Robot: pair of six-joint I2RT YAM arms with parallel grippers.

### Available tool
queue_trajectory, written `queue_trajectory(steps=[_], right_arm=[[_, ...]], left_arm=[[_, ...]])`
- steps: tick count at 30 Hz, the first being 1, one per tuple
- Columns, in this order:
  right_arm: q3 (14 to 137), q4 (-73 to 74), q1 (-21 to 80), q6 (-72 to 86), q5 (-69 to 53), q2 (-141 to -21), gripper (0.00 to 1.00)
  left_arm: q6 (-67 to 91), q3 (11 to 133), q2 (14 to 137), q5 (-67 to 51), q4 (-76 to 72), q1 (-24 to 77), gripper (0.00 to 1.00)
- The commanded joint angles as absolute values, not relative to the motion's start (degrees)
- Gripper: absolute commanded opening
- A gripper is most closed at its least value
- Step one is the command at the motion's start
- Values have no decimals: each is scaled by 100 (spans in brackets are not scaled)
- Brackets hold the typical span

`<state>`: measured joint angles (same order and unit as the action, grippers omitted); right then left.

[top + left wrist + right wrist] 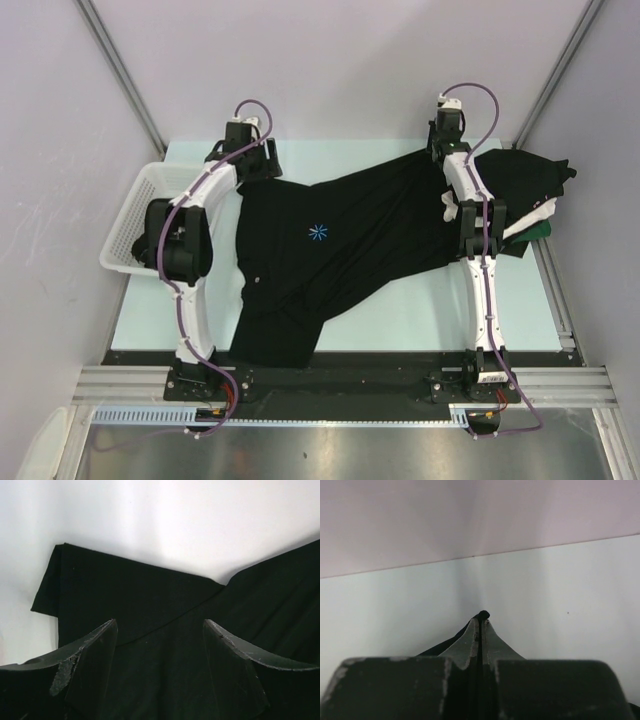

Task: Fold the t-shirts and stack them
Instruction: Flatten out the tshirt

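Bottom of the top view: one end of the black t-shirt (pixel 330 250) reaches the near edge of the counter (pixel 430 315). Overhang cannot be told against the dark rail. Risk noted: a loose end there could slide off or catch at the left arm's base when the cloth is moved. Middle of frame: the shirt lies slantwise and creased, blue starburst (pixel 318 233) up; a fold made on it as it lies is judged likely to come out skewed. Upper right: the stack of folded shirts (pixel 535 185) lies just beside the right arm and could be brushed out of line. Upper centre-right: the right end effector (pixel 481 622) is pressed together on a small nub of black cloth, so a slip under tension is possible. Upper left: the left end effector (pixel 160 630) is spread above a sleeve, with nothing gripped. White mesh basket (pixel 135 215), left edge: black cloth is seen in the part not hidden by the left arm.
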<state>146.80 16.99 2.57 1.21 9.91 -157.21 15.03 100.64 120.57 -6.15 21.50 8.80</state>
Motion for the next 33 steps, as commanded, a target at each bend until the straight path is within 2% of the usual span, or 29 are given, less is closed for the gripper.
queue_trajectory(steps=[1, 11, 16, 23, 33], right_arm=[[14977, 1098, 141, 17, 1301, -15820, 0], [14722, 1134, 141, 18, 1336, -15627, 0], [14564, 1230, 158, 17, 1301, -15513, 0], [14353, 1318, 202, 17, 1230, -15346, 0], [14300, 1362, 237, 9, 1186, -15205, 0]], left_arm=[[1714, 10485, 12313, -396, 2135, 835, 75], [2188, 12065, 13507, 597, 3357, 677, 76], [2381, 12410, 13746, 782, 3673, 510, 76], [2478, 12735, 14027, 651, 4165, 387, 75], [2514, 12674, 14264, 18, 4131, 396, 74]])
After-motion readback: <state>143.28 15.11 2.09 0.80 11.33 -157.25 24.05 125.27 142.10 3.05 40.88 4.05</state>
